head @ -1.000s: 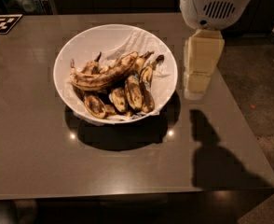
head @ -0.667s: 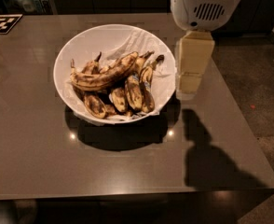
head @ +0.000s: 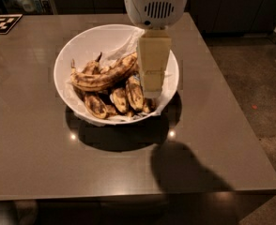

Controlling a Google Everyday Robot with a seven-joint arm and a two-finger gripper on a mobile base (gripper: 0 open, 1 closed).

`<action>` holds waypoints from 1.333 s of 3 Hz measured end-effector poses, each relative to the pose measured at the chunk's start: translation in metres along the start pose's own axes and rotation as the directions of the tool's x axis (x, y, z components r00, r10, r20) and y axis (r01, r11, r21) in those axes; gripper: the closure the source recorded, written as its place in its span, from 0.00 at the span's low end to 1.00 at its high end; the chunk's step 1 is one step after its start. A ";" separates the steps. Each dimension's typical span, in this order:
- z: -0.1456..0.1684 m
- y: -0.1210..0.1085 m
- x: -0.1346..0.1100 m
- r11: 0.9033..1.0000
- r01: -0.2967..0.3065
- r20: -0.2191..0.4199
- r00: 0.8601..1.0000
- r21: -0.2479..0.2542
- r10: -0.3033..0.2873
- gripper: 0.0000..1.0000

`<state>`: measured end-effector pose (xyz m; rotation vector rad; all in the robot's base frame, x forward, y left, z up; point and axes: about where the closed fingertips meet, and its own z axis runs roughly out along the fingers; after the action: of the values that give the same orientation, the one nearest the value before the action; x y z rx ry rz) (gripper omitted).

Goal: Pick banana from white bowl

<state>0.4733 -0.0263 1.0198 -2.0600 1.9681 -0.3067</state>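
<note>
1. We see the gripper [head: 152, 91], a pale cream block under a round white housing with a vent grille [head: 158, 8]. It hangs down over the right part of the large round glossy white bowl [head: 84, 43], and its lower end is inside the rim.
2. The gripper is apart, but we cannot tell if it touches any fruit.
3. The long curved dull-yellow banana with heavy brown streaks [head: 105, 76] lies in the bowl on top of the other fruit. It runs from the left side up toward the gripper, and its far end comes just beside the gripper's edge.
4. Several shorter, brown-patched bananas [head: 134, 93] lie under it, near the front wall of the bowl.
5. Crumpled white paper [head: 124, 43] lines the bowl and shows behind the long banana.
6. The bowl stands on a smooth grey-brown tabletop [head: 34, 149].
7. At the far left corner lies a square card with a black-and-white pattern [head: 4, 22]; we cannot read its marks as letters.
</note>
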 end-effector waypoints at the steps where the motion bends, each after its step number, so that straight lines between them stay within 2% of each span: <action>1: 0.010 -0.008 -0.020 0.999 0.026 0.002 1.000 -0.018 -0.026 0.00; 2: 0.032 -0.018 -0.036 0.997 0.050 -0.005 0.999 -0.054 -0.051 0.00; 4: 0.078 -0.033 -0.058 0.988 0.089 -0.015 0.996 -0.124 -0.091 0.08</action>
<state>0.5278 0.0372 0.9600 -2.2354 1.9545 -0.2318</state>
